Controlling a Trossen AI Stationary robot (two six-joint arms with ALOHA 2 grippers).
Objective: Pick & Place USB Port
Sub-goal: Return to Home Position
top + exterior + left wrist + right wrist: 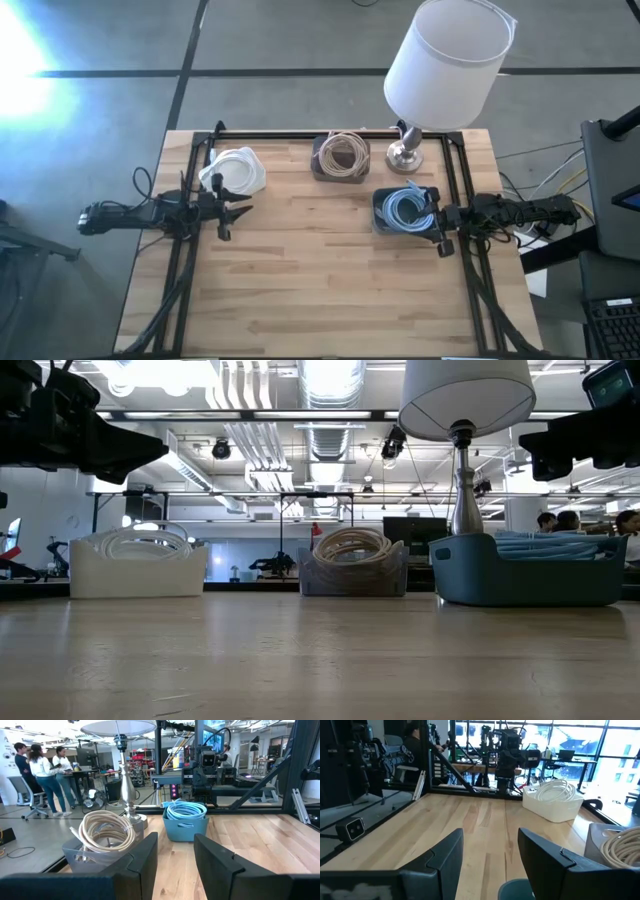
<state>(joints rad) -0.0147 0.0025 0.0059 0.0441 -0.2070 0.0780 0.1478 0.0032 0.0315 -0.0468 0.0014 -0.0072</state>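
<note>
From above, lamp shade [447, 62] hides lamp stem [465, 485] from us. Binned: white cable [232, 168], brown cable [342, 152], blue cable [408, 207]. Left gripper [175, 840], right gripper [490, 834] spread, at worktop's side edges.

A light wooden slatted table [320, 285] fills the centre of the frame, on a grey floor. A black metal frame [290, 135] runs along the table's upper edge and down both sides.

Three containers sit in the upper half:
- Upper left: white rectangular bin [252, 178] holding a coiled white cable [233, 166].
- Upper centre: dark bin [318, 163] holding a coiled beige-brown cable [343, 152].
- Right of centre: blue plastic bin [381, 212] holding a coiled light-blue cable [408, 207].

A table lamp with a white cylindrical shade [448, 52] stands on a silver metal base [405, 154], right of the dark bin and behind the blue bin.

The left gripper [236, 212] lies just below the white bin. The right gripper [438, 230] lies at the blue bin's right edge.
</note>
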